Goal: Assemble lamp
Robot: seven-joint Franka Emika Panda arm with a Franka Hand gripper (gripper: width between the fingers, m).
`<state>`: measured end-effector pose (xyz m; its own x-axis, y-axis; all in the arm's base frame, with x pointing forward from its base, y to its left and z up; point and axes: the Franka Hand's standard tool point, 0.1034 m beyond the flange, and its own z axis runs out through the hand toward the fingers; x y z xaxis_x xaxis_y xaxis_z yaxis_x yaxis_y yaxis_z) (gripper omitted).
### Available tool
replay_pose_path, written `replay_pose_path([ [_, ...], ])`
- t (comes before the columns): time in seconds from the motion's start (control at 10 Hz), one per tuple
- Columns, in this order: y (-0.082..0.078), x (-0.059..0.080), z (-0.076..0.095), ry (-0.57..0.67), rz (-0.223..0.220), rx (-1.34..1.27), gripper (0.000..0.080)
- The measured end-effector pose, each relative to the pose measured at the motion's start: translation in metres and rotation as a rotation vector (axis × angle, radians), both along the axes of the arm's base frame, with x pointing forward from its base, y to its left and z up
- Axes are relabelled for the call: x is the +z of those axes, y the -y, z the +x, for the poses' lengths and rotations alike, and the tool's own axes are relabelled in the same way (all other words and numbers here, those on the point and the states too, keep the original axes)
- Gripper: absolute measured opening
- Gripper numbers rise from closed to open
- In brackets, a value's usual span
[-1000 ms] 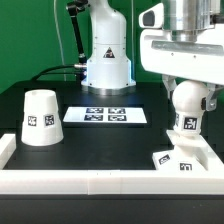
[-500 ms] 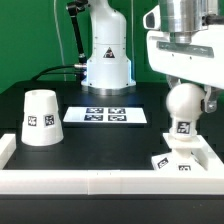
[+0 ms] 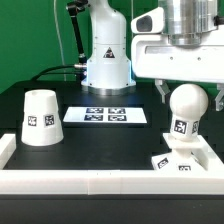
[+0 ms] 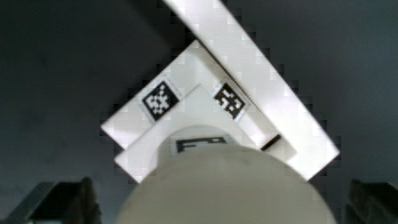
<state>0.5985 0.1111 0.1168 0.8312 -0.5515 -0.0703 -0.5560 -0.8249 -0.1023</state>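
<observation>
The ball bulb (image 3: 187, 108) stands upright on its stem on the flat square base (image 3: 178, 161) at the exterior view's right. My gripper (image 3: 188, 94) hangs just above the ball, jaws spread wide to either side of its top, not touching it. In the wrist view the bulb (image 4: 214, 185) fills the space between my dark fingers (image 4: 71, 200), and the tagged base (image 4: 192, 100) lies beyond it. The tapered shade (image 3: 38, 118) stands wide end down at the exterior view's left, far from my gripper.
The marker board (image 3: 105, 115) lies flat in the middle of the black table. A white raised rim (image 3: 100, 183) runs along the front edge and the corners. The arm's white pedestal (image 3: 107, 55) stands at the back.
My gripper has opened wider. The bulb has stayed standing on the base.
</observation>
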Motion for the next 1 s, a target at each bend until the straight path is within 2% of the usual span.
replay_pose_path([
  [0.7, -0.0008, 0.0006, 0.001, 0.065, -0.003, 0.478, 0.0699],
  [0.8, 0.0008, 0.0004, 0.0041, 0.1, -0.029, 0.608, 0.0699],
  [0.9, 0.002, -0.0012, 0.0067, 0.15, -0.075, 0.743, 0.0699],
  [1.0, 0.0017, -0.0016, 0.0062, 0.168, -0.095, 0.846, 0.0699],
])
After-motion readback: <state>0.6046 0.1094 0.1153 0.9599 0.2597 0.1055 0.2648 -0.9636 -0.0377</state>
